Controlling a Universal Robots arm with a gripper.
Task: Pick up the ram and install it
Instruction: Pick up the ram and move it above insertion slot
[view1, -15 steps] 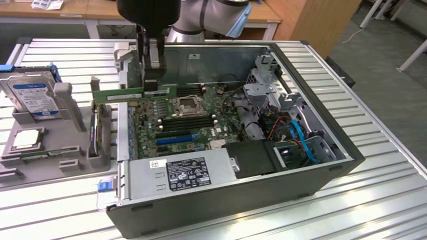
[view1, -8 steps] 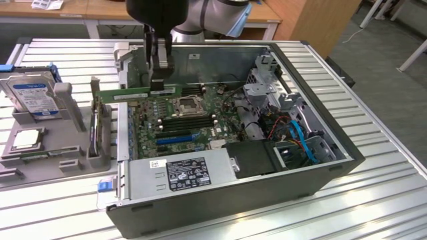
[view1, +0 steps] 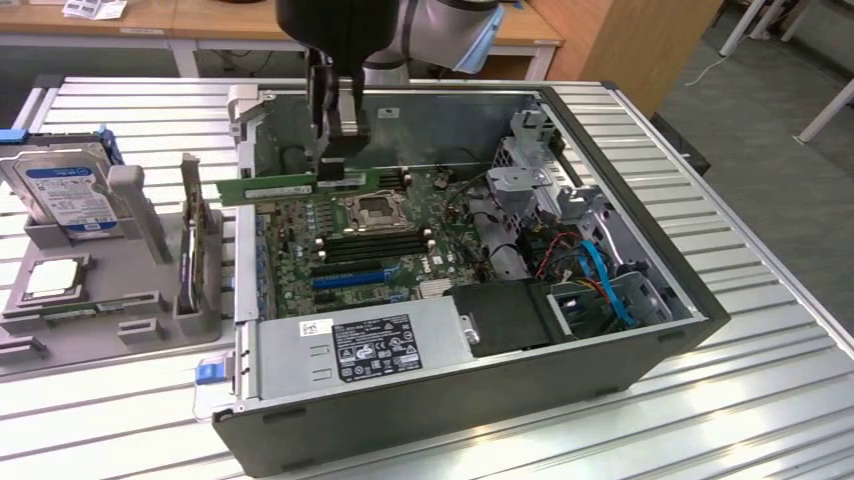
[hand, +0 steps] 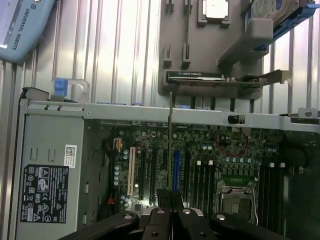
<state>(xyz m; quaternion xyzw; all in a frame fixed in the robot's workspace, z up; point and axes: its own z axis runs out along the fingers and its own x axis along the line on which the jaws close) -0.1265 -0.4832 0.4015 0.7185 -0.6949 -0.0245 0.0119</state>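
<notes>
Clamped shut on the ram (view1: 267, 187) by the gripper (view1: 342, 172); best kept level, parallel to the slots (view1: 374, 245) beside the socket (view1: 374, 211).

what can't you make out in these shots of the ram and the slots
1. Exterior view: the gripper covers the stretch of the ram that it grips, hiding the chips there.
2. Wrist view: the ram is edge-on, a thin line; neither face shows.
3. Exterior view: the memory slots are too small to tell whether their latches are open.
</notes>
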